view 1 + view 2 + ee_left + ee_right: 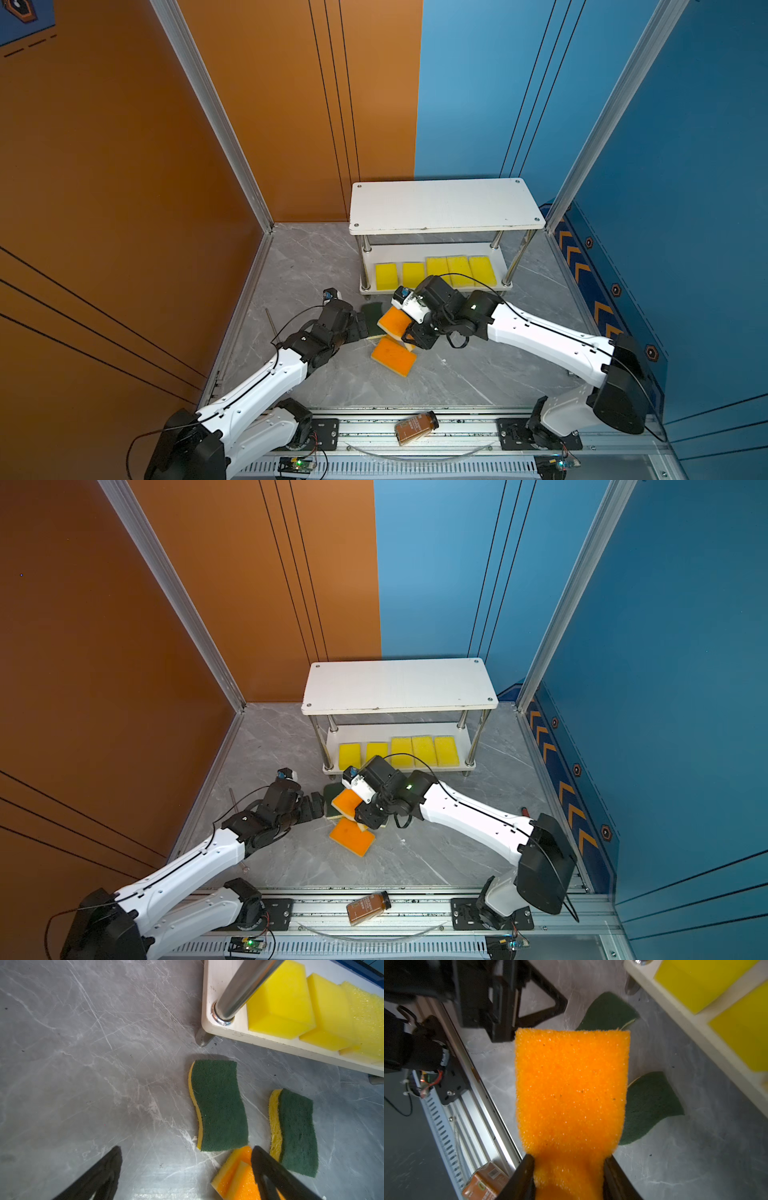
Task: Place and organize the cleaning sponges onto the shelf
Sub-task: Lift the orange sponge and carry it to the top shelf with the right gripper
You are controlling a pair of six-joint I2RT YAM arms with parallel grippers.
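Sponge [571, 1088] pinched in the right gripper [569, 1167], shelf [444, 208] on its far side.
The orange sponge hangs over the floor, squeezed at one short end by the closed jaws. Its long axis runs out from them toward the left, along the shelf front rather than into it. The shelf stands just beyond, far and slightly right. Its lower board is lined with five yellow sponges [436, 270] and its top board is bare. The right arm is the nearer one and probably must swing the free end toward the shelf. The left gripper [314, 807] gapes wide and empty beside two green sponges [220, 1105] on the floor. A second orange sponge [392, 356] lies nearer.
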